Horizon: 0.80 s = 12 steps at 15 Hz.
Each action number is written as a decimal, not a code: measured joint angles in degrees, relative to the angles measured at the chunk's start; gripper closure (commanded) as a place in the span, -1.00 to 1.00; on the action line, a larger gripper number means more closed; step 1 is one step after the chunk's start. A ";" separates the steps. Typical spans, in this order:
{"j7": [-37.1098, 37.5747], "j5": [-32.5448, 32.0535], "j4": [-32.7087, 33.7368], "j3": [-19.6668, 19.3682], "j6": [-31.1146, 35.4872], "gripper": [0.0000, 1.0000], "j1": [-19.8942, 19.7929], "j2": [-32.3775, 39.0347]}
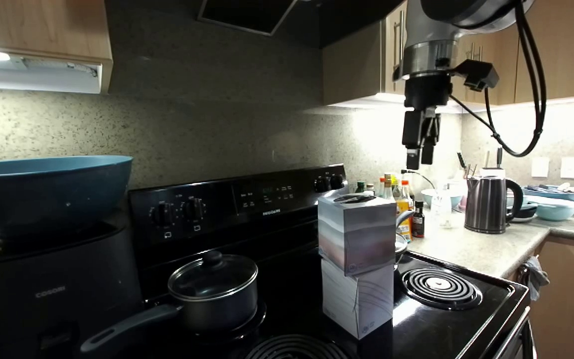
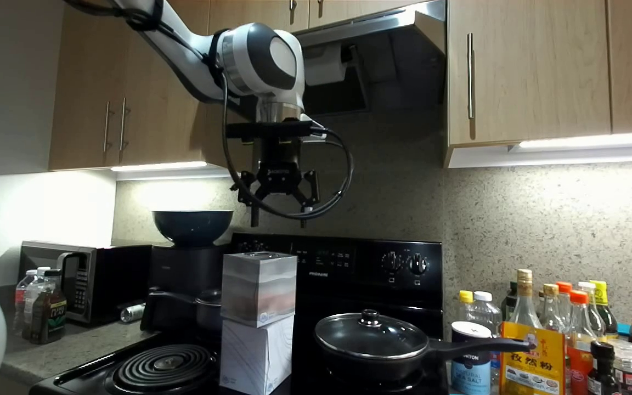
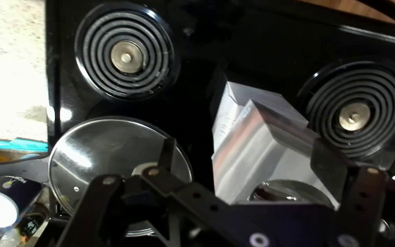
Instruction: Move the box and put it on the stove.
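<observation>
Two pale cartons stand stacked on the black coil stove [image 1: 294,299] [image 2: 371,263] [image 3: 252,44]. The upper box [image 1: 357,239] [image 2: 258,288] [image 3: 245,161] has grey and pinkish bands and a dark oval opening on top. The lower box [image 1: 359,301] [image 2: 255,356] [image 3: 262,97] is whiter with thin curved lines. They sit slightly askew; I cannot tell which one the task means. My gripper [image 1: 420,162] [image 2: 279,219] [image 3: 249,156] is open, empty, pointing down, above the upper box and apart from it. In the wrist view one finger overlaps the upper box's side.
A lidded pan [image 2: 371,343] [image 3: 115,147] and a lidded pot [image 1: 217,299] stand on burners beside the boxes. Bottles [image 2: 546,307] crowd the counter beside the stove. A blue bowl [image 1: 48,194] rests on a black appliance [image 1: 53,289]. A range hood [image 2: 371,71] hangs above.
</observation>
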 measured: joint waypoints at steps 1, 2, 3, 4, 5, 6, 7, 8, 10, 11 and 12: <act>2.79 1.83 0.34 0.53 1.50 -1.00 0.24 0.89; 5.99 2.99 0.67 1.34 3.44 -1.00 0.25 1.96; 9.00 3.22 0.90 2.27 5.87 -1.00 0.23 3.05; 11.41 2.75 0.93 3.28 8.49 -1.00 0.14 3.98; 12.91 2.44 0.94 4.03 10.08 -1.00 0.08 4.66; 13.55 2.40 0.94 4.42 10.66 -1.00 0.06 4.99; 13.77 2.39 0.95 4.53 10.79 -1.00 0.04 5.05; 13.78 2.38 1.00 4.53 10.79 -1.00 -0.06 5.04; 13.78 2.66 1.01 4.45 10.53 -1.00 -0.09 5.15; 13.78 3.03 1.01 4.29 10.25 -1.00 -0.09 5.43; 13.97 3.42 1.01 4.04 9.86 -1.00 -0.10 5.89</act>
